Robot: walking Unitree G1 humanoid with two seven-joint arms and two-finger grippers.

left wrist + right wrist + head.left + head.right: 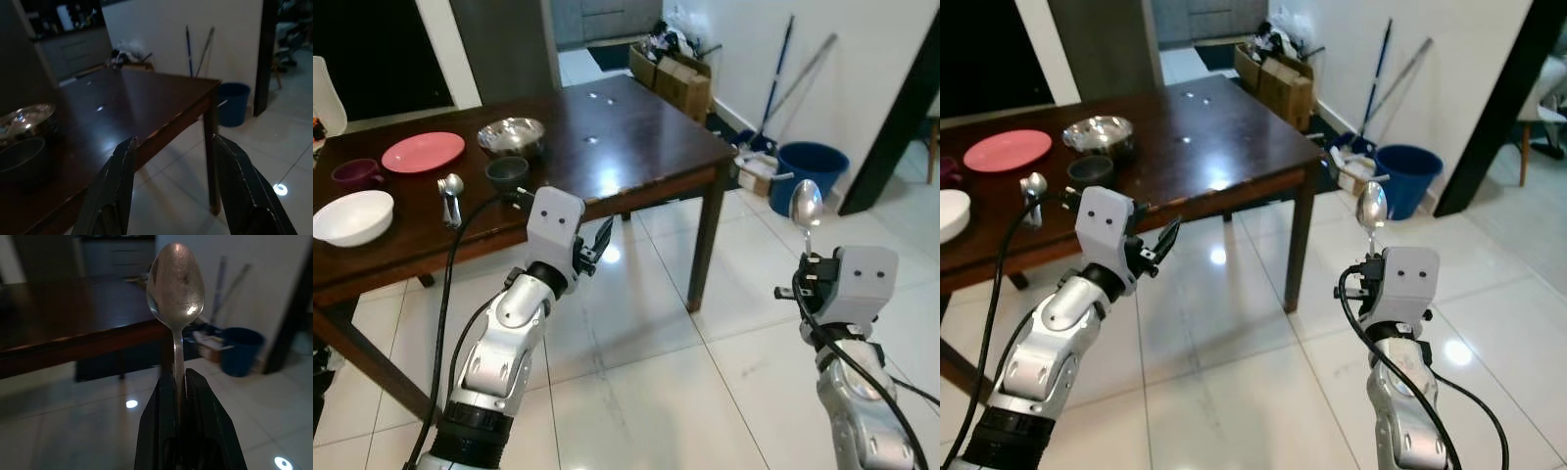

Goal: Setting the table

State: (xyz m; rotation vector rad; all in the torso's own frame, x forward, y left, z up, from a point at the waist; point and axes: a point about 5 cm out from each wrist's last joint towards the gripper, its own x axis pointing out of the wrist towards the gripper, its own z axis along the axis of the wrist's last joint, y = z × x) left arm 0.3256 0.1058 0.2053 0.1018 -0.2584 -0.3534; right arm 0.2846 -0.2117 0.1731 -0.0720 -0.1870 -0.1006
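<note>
My right gripper point(808, 257) is shut on a metal spoon point(805, 207), held upright with its bowl up, over the tiled floor to the right of the dark wooden table point(636, 137). In the right wrist view the spoon point(176, 289) stands straight up from the closed fingers point(162, 431). My left gripper point(597, 245) is open and holds nothing, just off the table's front edge; its fingers point(115, 191) frame the table corner. On the table lie a second spoon point(450, 196), a white bowl point(352, 215), a pink plate point(423, 152), a purple cup point(357, 173), a dark small bowl point(507, 172) and a steel bowl point(512, 135).
A blue bucket point(808, 171), mop and broom handles point(783, 69) lean at the white wall on the right. Cardboard boxes point(677, 78) stand beyond the table's far corner. A dark door frame point(901, 108) rises at the far right. Glossy white tiles cover the floor.
</note>
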